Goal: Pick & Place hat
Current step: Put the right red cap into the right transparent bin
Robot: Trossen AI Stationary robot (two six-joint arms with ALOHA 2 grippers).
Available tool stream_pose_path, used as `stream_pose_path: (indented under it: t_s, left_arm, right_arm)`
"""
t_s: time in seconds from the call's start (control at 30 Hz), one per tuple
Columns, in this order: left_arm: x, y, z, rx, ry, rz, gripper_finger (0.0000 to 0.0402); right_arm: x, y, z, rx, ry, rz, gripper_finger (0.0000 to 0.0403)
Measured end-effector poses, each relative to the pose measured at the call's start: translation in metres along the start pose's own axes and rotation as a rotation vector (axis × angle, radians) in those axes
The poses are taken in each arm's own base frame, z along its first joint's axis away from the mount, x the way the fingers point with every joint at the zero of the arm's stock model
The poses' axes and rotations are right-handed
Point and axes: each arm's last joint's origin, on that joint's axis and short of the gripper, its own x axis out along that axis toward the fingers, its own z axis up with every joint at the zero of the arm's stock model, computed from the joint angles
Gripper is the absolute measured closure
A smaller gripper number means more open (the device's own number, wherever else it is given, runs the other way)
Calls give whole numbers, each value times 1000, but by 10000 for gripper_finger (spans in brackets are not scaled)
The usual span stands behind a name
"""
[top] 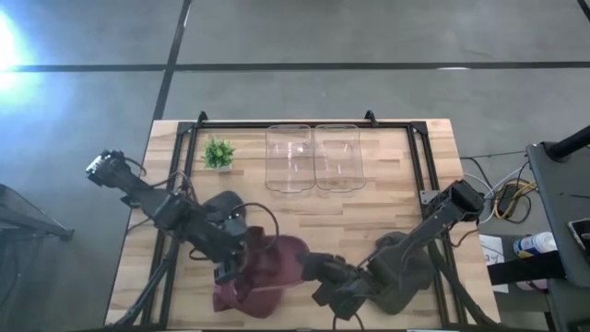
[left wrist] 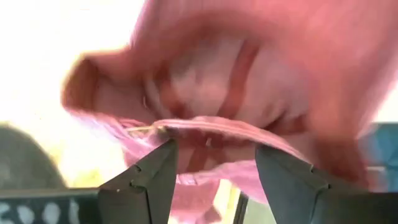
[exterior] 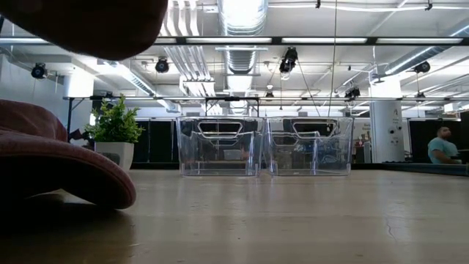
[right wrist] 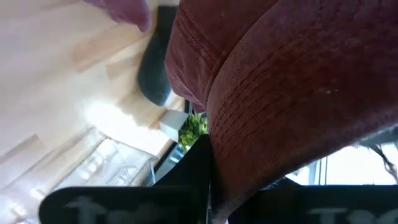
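Note:
A maroon hat (top: 269, 269) hangs near the table's near edge, between both grippers. In the low view another maroon hat (exterior: 51, 165) rests on the tabletop and this one hangs high, close to the camera. My left gripper (top: 230, 269) is at the hat's left side. Its fingers stand open (left wrist: 214, 168) with the hat's edge (left wrist: 205, 127) just beyond the tips, in a blurred picture. My right gripper (top: 323, 272) is at the hat's right side, shut on it (right wrist: 211, 186). My left gripper: its open fingers (left wrist: 155, 177) reach the hat's edge, but I cannot tell whether they touch it. My right gripper holds the hat by its stitched brim (right wrist: 239, 155), coming nearly level from the table's right side. One dark finger (right wrist: 198, 171) lies against the brim; the cloth hides the other.
Two clear bins (top: 290, 159) (top: 337, 157) stand side by side at the far edge, a small potted plant (top: 218, 153) to their left. A dark hat (top: 224, 210) lies under the left arm, a grey one (top: 407, 267) under the right. A person (exterior: 442, 147) is far behind.

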Motion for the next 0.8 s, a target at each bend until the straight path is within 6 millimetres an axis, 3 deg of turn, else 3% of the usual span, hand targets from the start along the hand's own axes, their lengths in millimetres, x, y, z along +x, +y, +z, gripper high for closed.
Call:
stream_pose_path:
  t_s: [0.13,0.33,0.8]
  left_arm:
    - [-19,-2,7,61,-58,29,191]
    - [-27,11,-10,55,96,190,191]
    - [8,-1,-74,-98,239,219,191]
  right_arm:
    - [0,3,0,-8,-2,6,385]
    - [1,3,0,-2,30,-11,385]
    - [0,1,-1,14,88,-49,385]
